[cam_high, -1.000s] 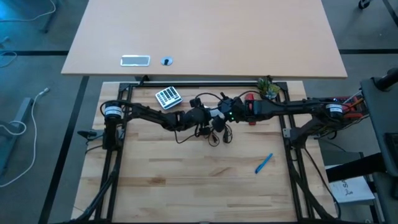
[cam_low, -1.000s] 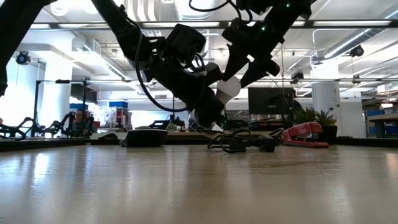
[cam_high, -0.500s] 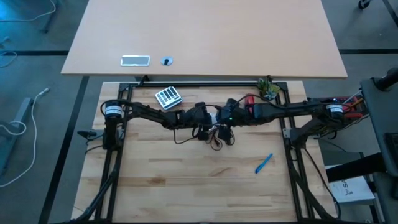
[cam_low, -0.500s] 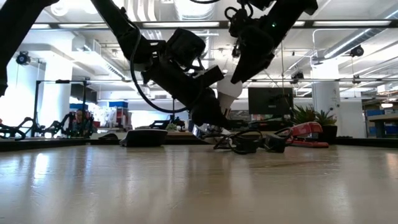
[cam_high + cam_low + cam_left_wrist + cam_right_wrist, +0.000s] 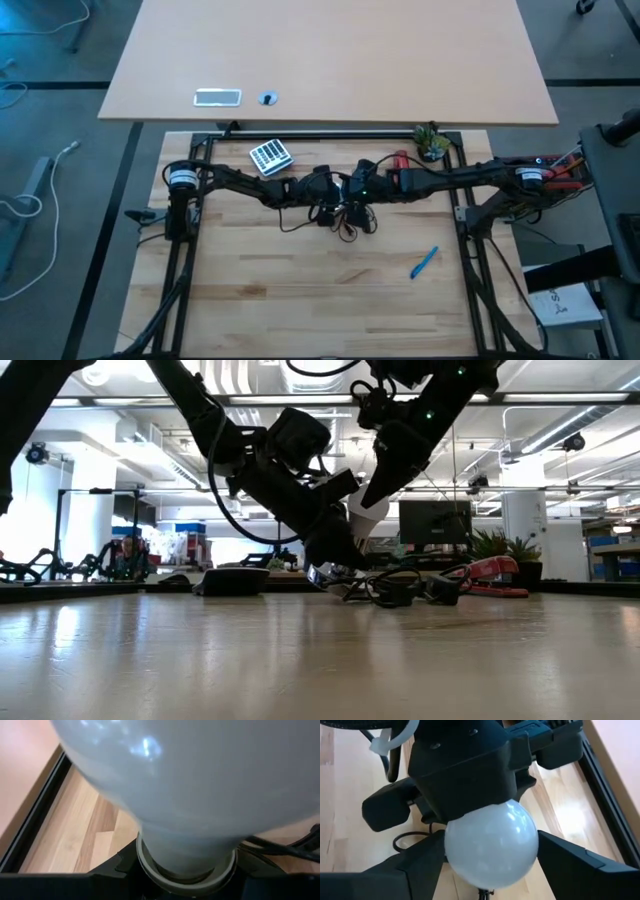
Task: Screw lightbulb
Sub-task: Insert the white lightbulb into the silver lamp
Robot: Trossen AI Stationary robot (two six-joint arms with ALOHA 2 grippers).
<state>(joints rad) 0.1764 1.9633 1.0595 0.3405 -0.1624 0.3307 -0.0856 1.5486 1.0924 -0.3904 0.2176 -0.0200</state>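
Between right gripper's (image 5: 487, 865) parted jaws, lightbulb (image 5: 491, 845); left jaws part shut on socket.

One lightbulb (image 5: 491, 848), two grippers (one blue pen (image 5: 424, 263)).

**Arms stay close, socket sinks toward the worktop**

The right gripper (image 5: 349, 186) still sits just above the left gripper (image 5: 330, 192). The lightbulb (image 5: 366, 517) is more hidden behind the right arm, and the cord (image 5: 400, 588) bundle has shifted right — nearer the red stapler (image 5: 492, 574).
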